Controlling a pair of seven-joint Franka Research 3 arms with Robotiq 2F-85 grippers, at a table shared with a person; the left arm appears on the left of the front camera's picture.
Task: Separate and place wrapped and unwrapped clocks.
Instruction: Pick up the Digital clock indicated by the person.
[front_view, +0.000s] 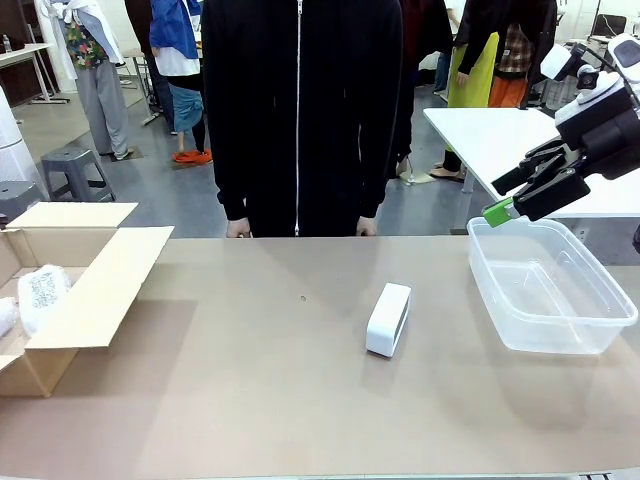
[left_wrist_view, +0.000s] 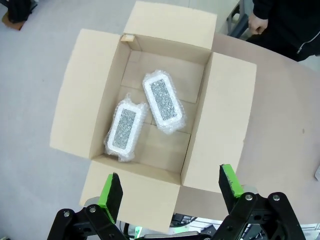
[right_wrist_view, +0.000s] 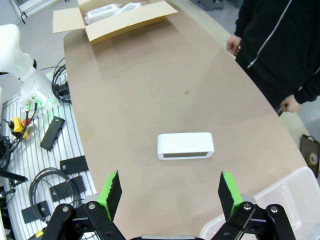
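Okay, I see the left gripper (left_wrist_view: 169, 182) wide open over the cardboard box (left_wrist_view: 225, 115) at table left, with two wrapped clocks (left_wrist_view: 162, 102) side by side inside. The unwrapped clock (front_view: 388, 319) lies mid-table, left of the clear tub (front_view: 500, 290). The right gripper (front_view: 505, 208) hangs open above the tub's far edge. I can't make out any print.

Straight-down look into an open cardboard box (left_wrist_view: 227, 115), flaps all folded out. There are two wrapped clocks inside with their speckled grey faces up, slanted and right beside each other: upper clock (left_wrist_view: 162, 102), lower clock (left_wrist_view: 125, 127). The left gripper (left_wrist_view: 169, 189) hangs over the near flap, fingers (left_wrist_view: 111, 195) spread wide, holding nothing. Brown surface (left_wrist_view: 285, 125) off to one side.
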